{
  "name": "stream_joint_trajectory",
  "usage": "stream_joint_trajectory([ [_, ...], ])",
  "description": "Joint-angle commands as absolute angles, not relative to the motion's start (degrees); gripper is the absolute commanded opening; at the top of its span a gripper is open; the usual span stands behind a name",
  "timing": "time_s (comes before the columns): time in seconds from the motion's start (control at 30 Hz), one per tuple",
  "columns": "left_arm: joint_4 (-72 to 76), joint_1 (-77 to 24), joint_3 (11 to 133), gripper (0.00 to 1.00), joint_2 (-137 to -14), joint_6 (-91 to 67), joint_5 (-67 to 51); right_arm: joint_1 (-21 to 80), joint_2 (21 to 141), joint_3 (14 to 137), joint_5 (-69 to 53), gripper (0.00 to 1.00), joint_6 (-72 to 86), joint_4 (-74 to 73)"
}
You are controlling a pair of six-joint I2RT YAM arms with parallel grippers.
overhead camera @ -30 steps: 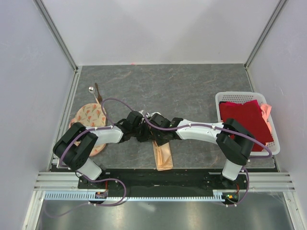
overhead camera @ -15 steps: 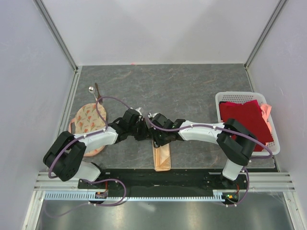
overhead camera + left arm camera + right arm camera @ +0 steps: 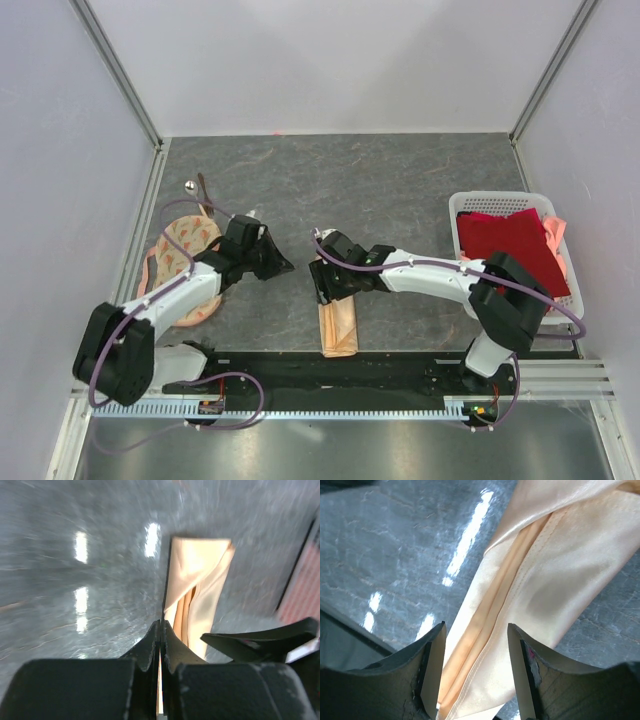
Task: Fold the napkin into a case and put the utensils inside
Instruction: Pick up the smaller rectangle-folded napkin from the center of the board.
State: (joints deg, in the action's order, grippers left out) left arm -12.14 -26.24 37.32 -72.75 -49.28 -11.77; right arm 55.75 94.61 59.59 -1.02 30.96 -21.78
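The peach-orange napkin lies folded into a narrow case [image 3: 339, 327] near the table's front edge, its layered seams plain in the right wrist view [image 3: 560, 580]. My right gripper [image 3: 322, 286] hovers open over the case's far end, and its fingers [image 3: 476, 630] straddle the folds without touching them. My left gripper [image 3: 283, 267] is shut on nothing, left of the case and apart from it. The left wrist view shows the case [image 3: 197, 590] lying ahead of it. The utensils lie at the far left, a silver spoon [image 3: 190, 186] beside a thin brown stick [image 3: 205, 193].
A round cream cloth with orange print [image 3: 182, 256] lies at the left edge, partly under the left arm. A white lattice basket [image 3: 500, 201] at the right holds a dark red cloth [image 3: 515, 250]. Metal frame rails border the table.
My right gripper has opened over the case's far end. The left arm has drawn back to the left, away from the case, still shut.
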Motion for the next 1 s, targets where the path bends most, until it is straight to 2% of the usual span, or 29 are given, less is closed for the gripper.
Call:
stream_joint_trajectory([
  [0.0, -17.6, -24.2, 36.1, 0.02, -65.2, -52.0, -7.8, 56.2, 96.9, 63.6, 4.1, 0.60, 34.1, -24.3],
  [0.3, -21.0, -23.5, 34.7, 0.04, -58.7, -50.7, -9.9, 58.4, 102.3, 67.8, 8.1, 0.58, 37.7, -27.2],
  [0.73, -19.2, -23.4, 32.1, 0.04, -56.7, -50.2, -12.5, 61.8, 110.0, 72.8, 16.1, 0.51, 42.2, -32.9],
  [0.83, -19.1, -23.4, 31.8, 0.04, -56.1, -50.1, -12.8, 62.8, 111.6, 73.6, 18.4, 0.46, 43.3, -34.2],
  [0.97, -19.1, -23.4, 31.8, 0.05, -55.3, -49.7, -13.5, 63.6, 112.9, 74.8, 21.1, 0.30, 43.9, -35.9],
])
